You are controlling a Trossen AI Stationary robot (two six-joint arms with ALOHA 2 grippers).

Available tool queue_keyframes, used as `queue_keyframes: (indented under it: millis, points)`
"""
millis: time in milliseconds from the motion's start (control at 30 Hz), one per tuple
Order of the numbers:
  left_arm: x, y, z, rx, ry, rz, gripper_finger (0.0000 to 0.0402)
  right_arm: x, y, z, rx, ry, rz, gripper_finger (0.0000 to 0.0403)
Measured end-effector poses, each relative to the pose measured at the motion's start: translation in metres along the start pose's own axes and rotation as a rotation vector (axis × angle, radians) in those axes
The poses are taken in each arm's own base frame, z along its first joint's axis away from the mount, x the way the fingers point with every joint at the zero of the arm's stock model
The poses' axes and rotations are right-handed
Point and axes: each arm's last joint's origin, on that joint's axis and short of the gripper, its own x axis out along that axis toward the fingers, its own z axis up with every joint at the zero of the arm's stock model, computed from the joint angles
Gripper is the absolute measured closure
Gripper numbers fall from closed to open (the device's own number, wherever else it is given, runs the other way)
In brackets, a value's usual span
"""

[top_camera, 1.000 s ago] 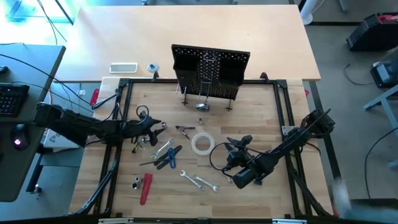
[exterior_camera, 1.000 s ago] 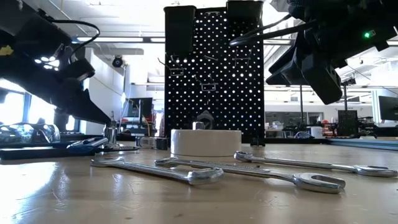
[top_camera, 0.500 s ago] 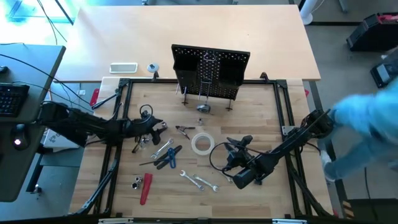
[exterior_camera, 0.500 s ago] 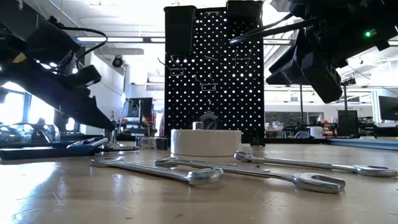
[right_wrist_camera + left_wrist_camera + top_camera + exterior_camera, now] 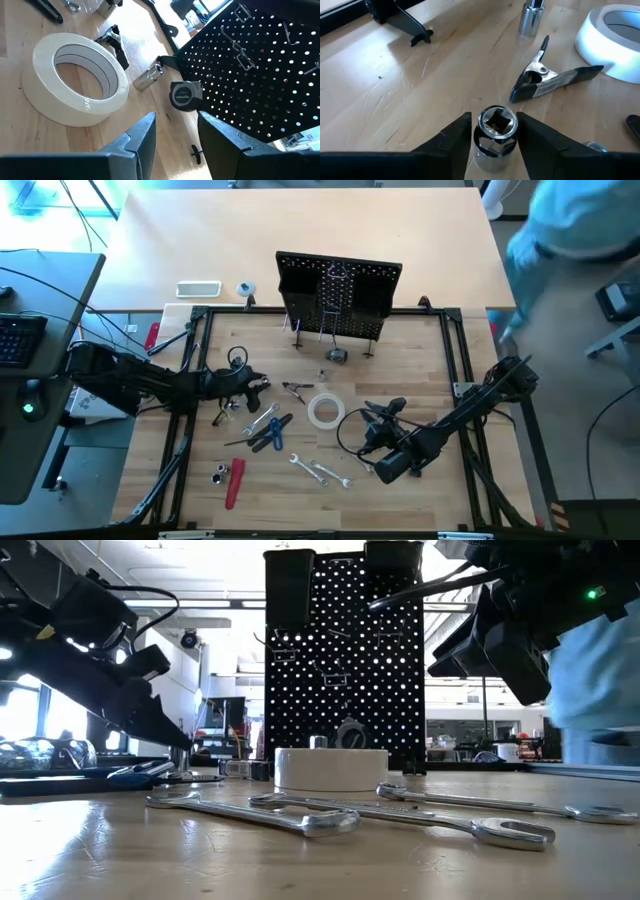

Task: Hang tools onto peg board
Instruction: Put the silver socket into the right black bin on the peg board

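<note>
Clamp (image 5: pixel 547 80) and tape roll (image 5: pixel 615 42) lie beyond socket (image 5: pixel 495 131).

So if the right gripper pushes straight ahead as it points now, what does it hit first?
Probably the small tape measure, which sits just beyond the right gripper, with the peg board behind it. The white tape roll lies off to the side. Depth is uncertain.
</note>
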Motion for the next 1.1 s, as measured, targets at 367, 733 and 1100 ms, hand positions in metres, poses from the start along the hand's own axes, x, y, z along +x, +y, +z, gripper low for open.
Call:
queue_keyframes:
  millis: [367, 733, 1100]
  points:
    - [0.0, -0.001, 0.003, 0.027, -0.019, -0.012, 0.0322, 0.0, 0.0, -0.001, -0.008, 0.008, 0.011, 0.0263]
    - [0.006, -0.019, 0.054, 0.072, -0.093, -0.129, 0.0322, 0.0, 0.001, -0.001, 0.006, 0.018, 0.033, 0.0263]
    - [-0.021, -0.051, 0.184, 0.277, -0.211, -0.186, 0.0322, 0.0, 0.0, -0.004, 0.069, 0.035, 0.033, 0.0263]
